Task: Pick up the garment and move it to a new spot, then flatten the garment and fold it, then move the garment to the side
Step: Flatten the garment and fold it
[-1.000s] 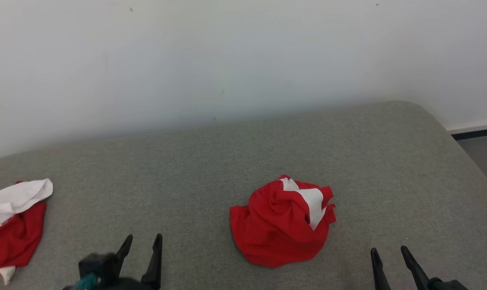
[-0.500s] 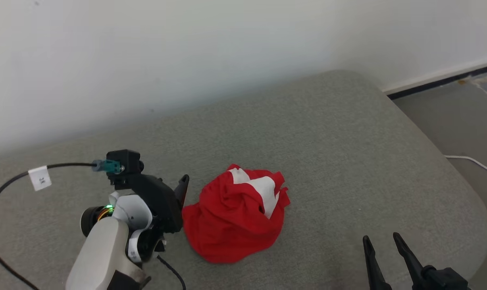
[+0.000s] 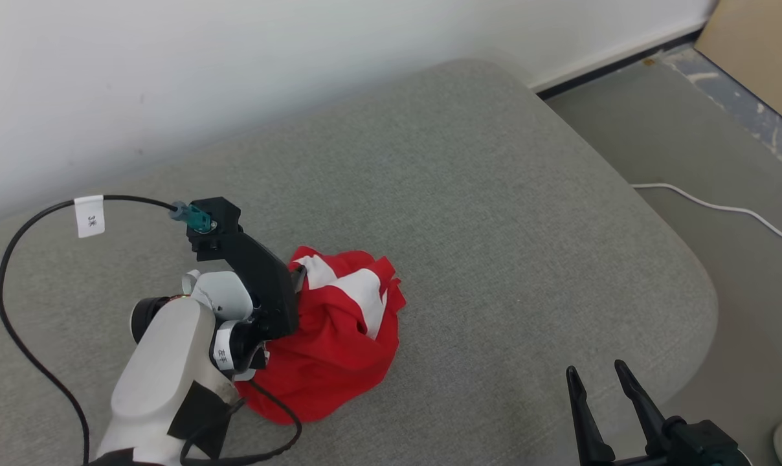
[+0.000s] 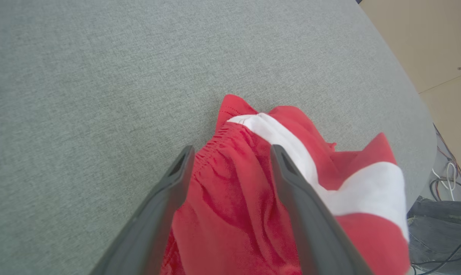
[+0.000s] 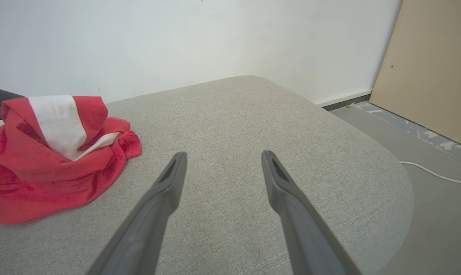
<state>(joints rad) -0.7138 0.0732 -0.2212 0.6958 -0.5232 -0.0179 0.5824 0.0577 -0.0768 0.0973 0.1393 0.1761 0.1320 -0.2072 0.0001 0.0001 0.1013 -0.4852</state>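
On the grey cushion [image 3: 494, 194], well in from its rounded corner, the red-and-white garment [image 3: 339, 349] lies bunched; the left gripper [image 4: 232, 152] stands wide astride its gathered waistband [image 4: 215, 142], nothing held; the right gripper [image 3: 596, 370] hovers wide, empty, well apart; closing too shallow may catch one thin fold, which could slip out on lifting.

Head view: high, looking down on grey cushion [image 3: 494, 194]. Left wrist view: close above red garment [image 4: 234, 210], facing down. Right wrist view: low, across cushion. All share the garment.
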